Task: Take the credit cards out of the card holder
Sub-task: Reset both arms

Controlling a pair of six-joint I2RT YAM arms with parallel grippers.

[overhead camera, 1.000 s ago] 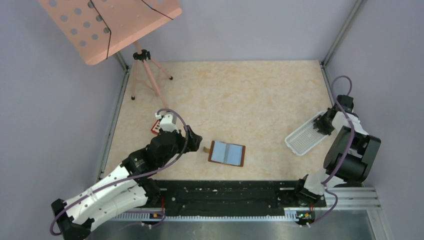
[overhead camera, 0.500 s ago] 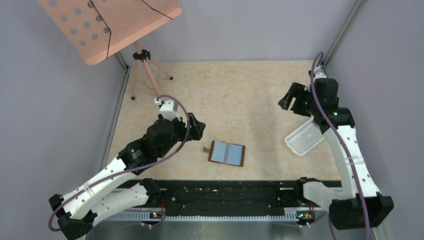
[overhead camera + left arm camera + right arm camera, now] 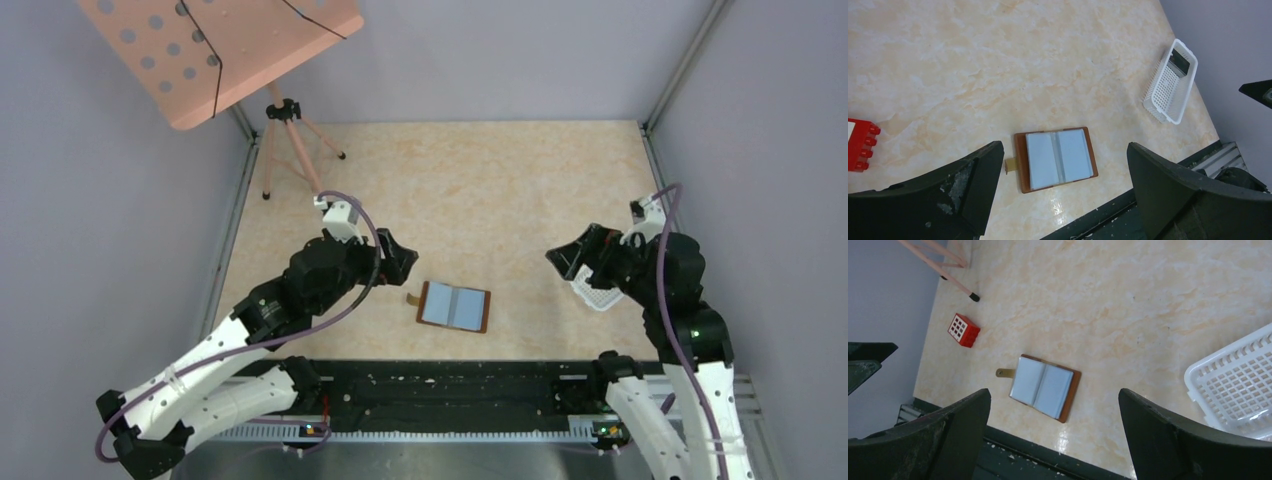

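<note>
At the table's near centre, the flat brown leather-like card holder (image 3: 454, 307) lies open. Your left gripper (image 3: 394, 256) and right gripper (image 3: 568, 258) stand spread, empty; pin one cover, then pinch a card edge.

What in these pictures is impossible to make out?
The card holder: whether its pockets hold cards, too small in every view.
The tray: mostly behind the right arm in the top view.
The dark thing in the tray: too small in the left wrist view to name.
The red block: cut off by the left wrist view's left edge; under the left arm in the top view.
</note>
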